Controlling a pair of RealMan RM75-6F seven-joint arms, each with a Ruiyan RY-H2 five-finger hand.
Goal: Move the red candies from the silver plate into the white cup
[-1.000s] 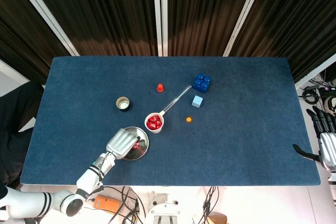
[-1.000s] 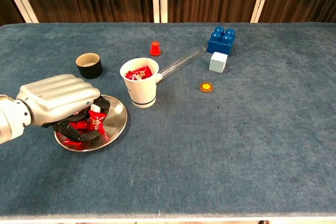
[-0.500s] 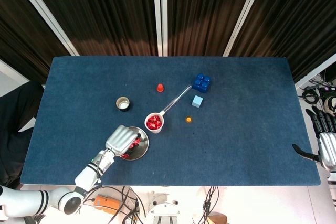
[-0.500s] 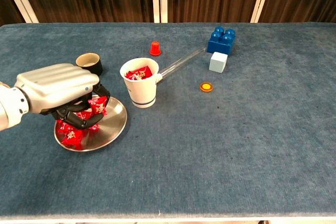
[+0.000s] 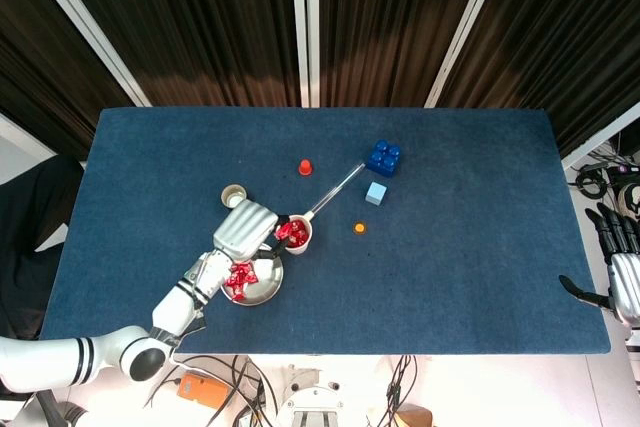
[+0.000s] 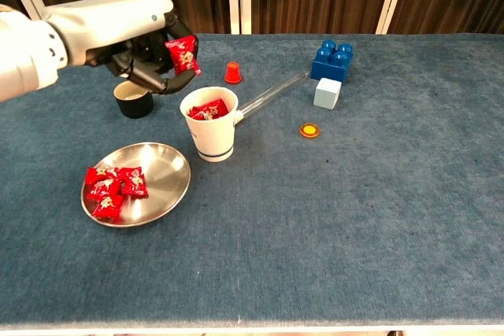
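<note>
**Above the cup, one candy ready to drop**

Nearest, on the round silver metal plate (image 6: 161,186): several small red wrapped candies (image 6: 115,187), left to move. Look light, crinkly, a bit slippery; best pinched across the middle.

Further back, over the white paper cup (image 6: 210,137): left hand (image 6: 134,29), fingers clamped on one red candy (image 6: 183,54).

Far right, off the table, only in the head view: right hand (image 5: 622,272), fingers apart, holding nothing. Chest view alone shows the pinch clearly.

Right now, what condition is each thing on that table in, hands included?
left hand: raised beside the cup, fingers holding one red candy
right hand: off the table's edge, holding nothing
white cup: upright, candies inside
silver plate: flat, holding loose candies
black cup: upright
</note>
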